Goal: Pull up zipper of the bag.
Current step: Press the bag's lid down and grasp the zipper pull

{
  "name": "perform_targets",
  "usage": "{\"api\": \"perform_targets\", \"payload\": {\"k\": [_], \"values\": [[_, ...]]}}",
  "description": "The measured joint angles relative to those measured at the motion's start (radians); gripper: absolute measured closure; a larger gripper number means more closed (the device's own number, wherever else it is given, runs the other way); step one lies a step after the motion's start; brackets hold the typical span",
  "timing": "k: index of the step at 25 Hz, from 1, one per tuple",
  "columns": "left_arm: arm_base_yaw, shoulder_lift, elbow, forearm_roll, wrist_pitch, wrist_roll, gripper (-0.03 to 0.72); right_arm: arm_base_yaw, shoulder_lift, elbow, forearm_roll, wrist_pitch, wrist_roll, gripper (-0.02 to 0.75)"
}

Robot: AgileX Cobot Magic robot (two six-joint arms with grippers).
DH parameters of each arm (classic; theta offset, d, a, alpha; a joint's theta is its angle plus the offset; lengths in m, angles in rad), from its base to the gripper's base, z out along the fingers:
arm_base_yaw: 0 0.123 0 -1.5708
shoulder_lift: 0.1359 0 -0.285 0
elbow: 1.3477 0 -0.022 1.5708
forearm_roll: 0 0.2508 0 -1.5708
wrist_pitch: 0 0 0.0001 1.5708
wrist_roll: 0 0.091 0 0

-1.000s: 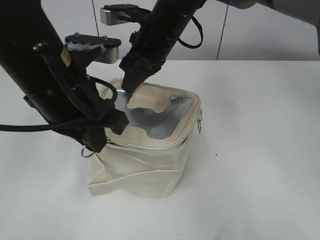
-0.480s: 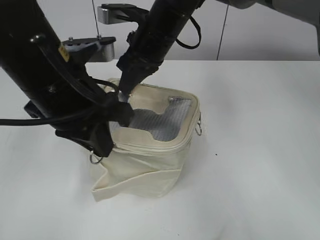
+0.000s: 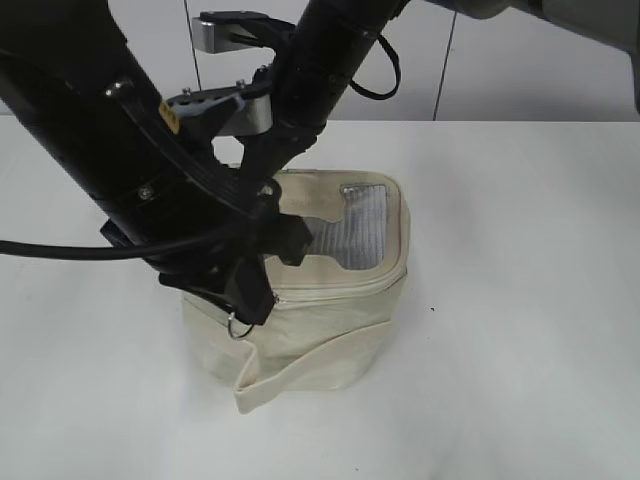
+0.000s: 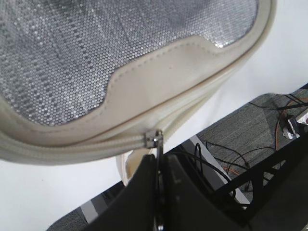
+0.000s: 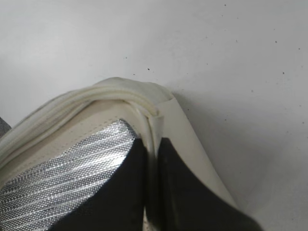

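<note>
behind the left tool (image 3: 262, 300), the bag (image 3: 330, 330) front half-hidden

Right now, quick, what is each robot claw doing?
Left gripper: shut on the small silver metal zipper slider.
Right gripper: shut on the lid edge of the soft cream-white bag.

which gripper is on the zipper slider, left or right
The left gripper: its fingers pinch the silver slider's pull on the bag's front edge. The right gripper clamps the bag's rear rim instead.
</note>
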Motion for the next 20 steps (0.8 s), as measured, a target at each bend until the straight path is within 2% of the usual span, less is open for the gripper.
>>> {"api": "perform_targets", "payload": {"k": [5,11,13,20], "values": [[-0.001,0.000,0.000,0.012,0.003,0.001,0.663,0.000,0.000,0.000,-0.001,0.000,0.000,0.696],[-0.012,-0.004,-0.001,0.001,0.030,0.004,0.522,0.000,0.000,0.000,-0.004,0.000,0.004,0.696],[-0.014,-0.006,-0.003,0.002,0.042,0.004,0.498,0.000,0.000,0.000,-0.006,0.000,0.008,0.696],[-0.015,-0.008,-0.003,0.015,0.054,0.004,0.482,-0.001,0.000,0.000,-0.008,0.000,0.013,0.696]]}}
